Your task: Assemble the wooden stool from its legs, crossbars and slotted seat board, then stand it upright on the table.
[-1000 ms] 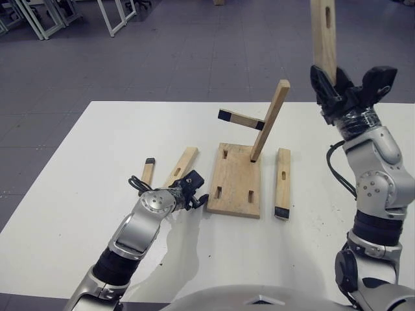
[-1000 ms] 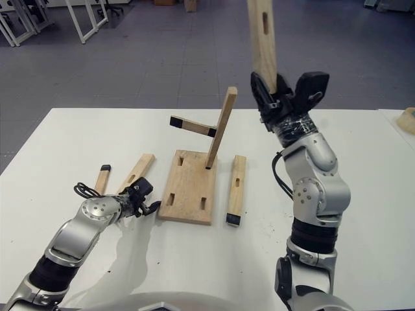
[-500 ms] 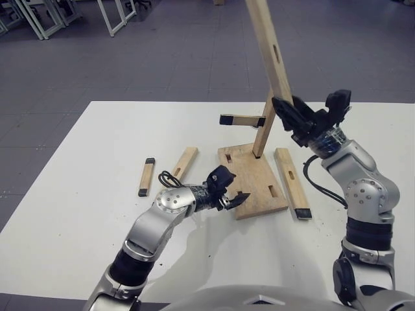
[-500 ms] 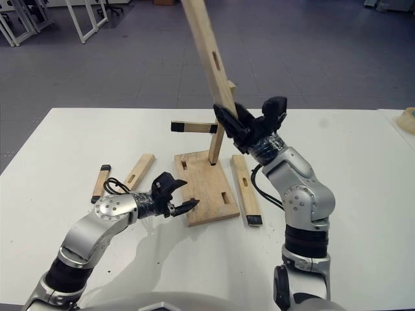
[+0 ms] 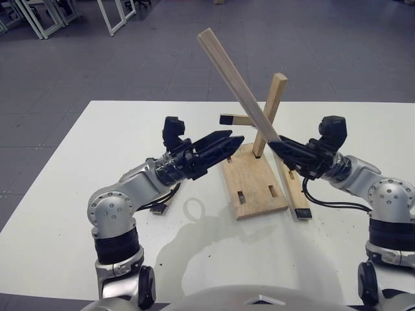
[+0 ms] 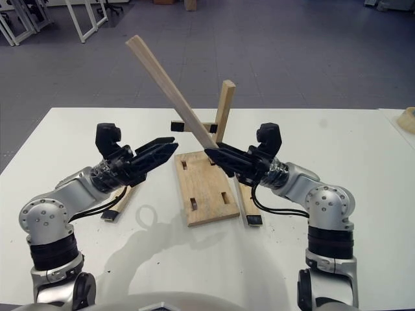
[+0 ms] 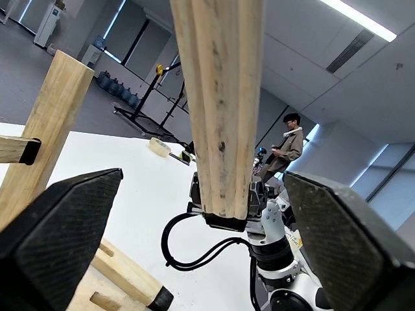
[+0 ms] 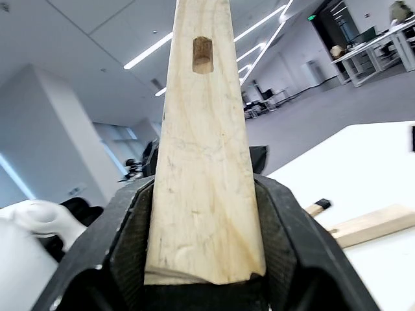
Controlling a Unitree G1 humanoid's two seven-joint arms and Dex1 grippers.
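The slotted seat board [image 5: 254, 188] lies flat mid-table. One leg [image 5: 270, 111] stands in its far slot, and a crossbar [image 5: 237, 120] juts left from that leg. My right gripper [image 5: 277, 148] is shut on the lower end of a second long leg [image 5: 235, 87], which slants up and to the left above the board; its pads clasp the leg [image 8: 204, 162] on both sides. My left gripper [image 5: 232, 146] hovers open left of the board, its fingers [image 7: 58, 240] pointing at the held leg [image 7: 220, 110] without touching it. Another loose leg [image 5: 295, 194] lies along the board's right edge.
A loose leg and a short crossbar with black ends lie on the white table [image 5: 65, 214] under my left arm. Bare table lies to the front and far right. White desk frames [image 5: 117, 16] stand on the grey floor far behind.
My right arm has swung the held leg down from near upright to a steep left slant over the board. My left arm has lifted off the table with its gripper opened wider.
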